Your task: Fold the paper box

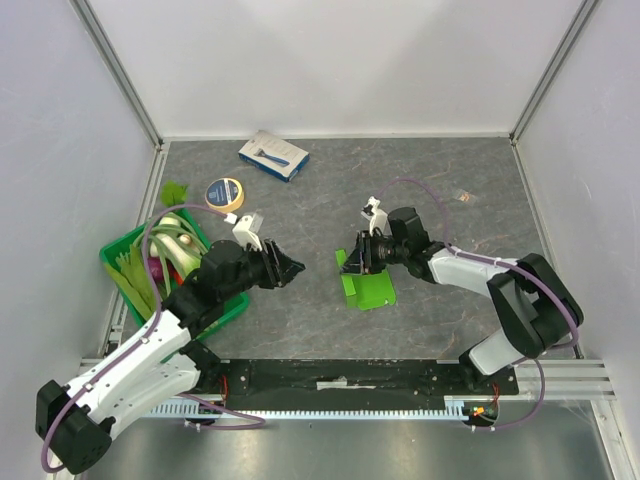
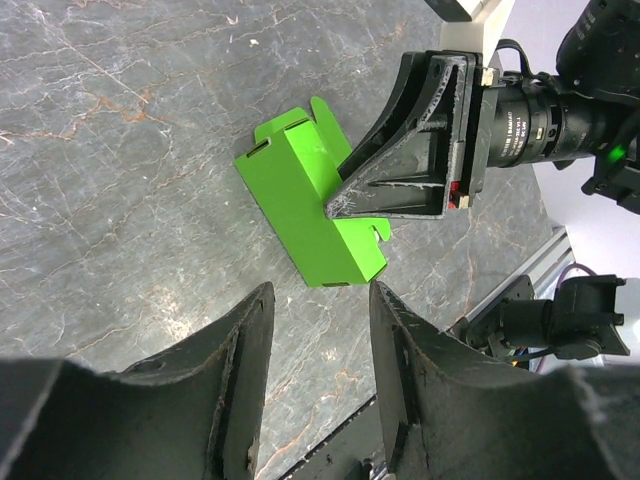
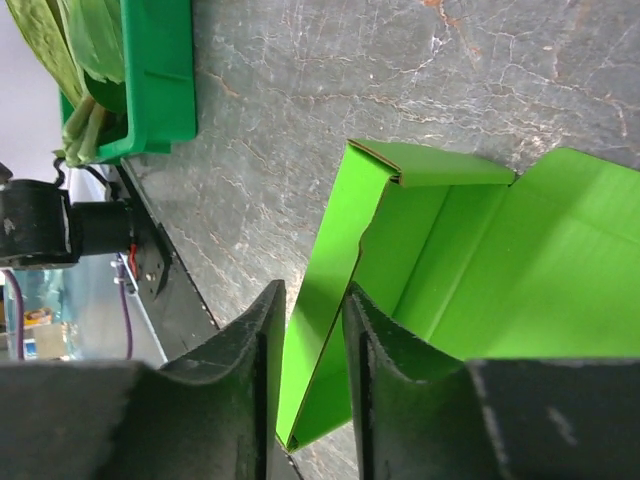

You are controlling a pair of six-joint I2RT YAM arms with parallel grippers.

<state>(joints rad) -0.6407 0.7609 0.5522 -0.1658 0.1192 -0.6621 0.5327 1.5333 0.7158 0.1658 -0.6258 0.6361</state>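
Observation:
The paper box (image 1: 370,290) is bright lime-green card lying on the grey table at centre, half folded, with one side wall raised and its inside (image 3: 480,250) facing up. My right gripper (image 1: 357,258) reaches to the box's left end. Its jaws (image 3: 312,295) stand a narrow gap apart astride the raised wall, one finger outside and one inside. My left gripper (image 1: 290,268) hovers open to the left of the box, nothing between its fingers (image 2: 320,295). In the left wrist view the box (image 2: 300,205) lies ahead with the right gripper (image 2: 345,205) at its top edge.
A darker green crate (image 1: 120,265) with vegetables stands at the left, also in the right wrist view (image 3: 160,70). A tape roll (image 1: 224,193) and a blue-and-white carton (image 1: 273,155) lie at the back left. Black rails run along the near edge.

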